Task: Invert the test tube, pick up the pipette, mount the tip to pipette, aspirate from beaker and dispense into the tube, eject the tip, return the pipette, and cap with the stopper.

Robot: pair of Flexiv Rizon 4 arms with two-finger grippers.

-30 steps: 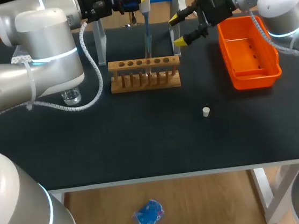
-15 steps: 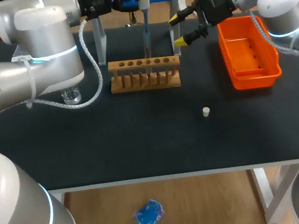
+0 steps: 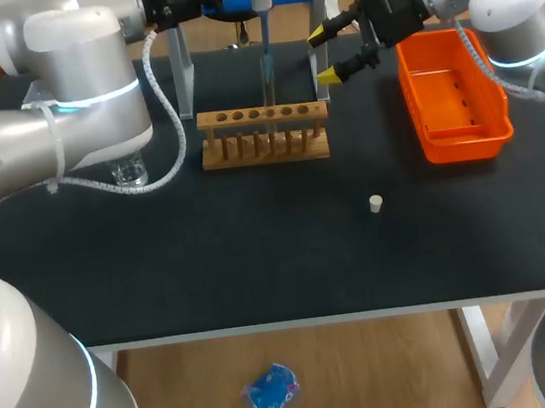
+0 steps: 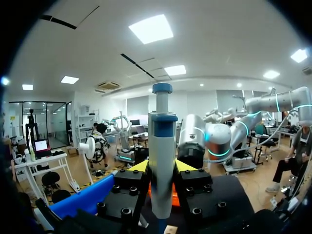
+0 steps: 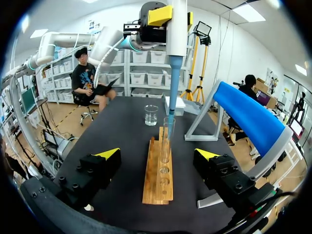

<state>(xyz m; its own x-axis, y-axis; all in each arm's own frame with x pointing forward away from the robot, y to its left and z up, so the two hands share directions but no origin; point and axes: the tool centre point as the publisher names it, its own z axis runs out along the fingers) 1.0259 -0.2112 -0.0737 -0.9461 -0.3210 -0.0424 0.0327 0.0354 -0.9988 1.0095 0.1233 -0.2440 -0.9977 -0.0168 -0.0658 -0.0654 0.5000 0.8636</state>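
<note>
over the table, left jaws clamp the pipette upright.

Dark matte tabletop with a pale front edge; one white leg shows at my right. Floor beneath is light wood boards, and a small crumpled blue item lies on it. Left wrist view: white ceiling, square light panels lit. Right wrist view: white wall, and shelves of white bins past the tabletop's far end.
</note>
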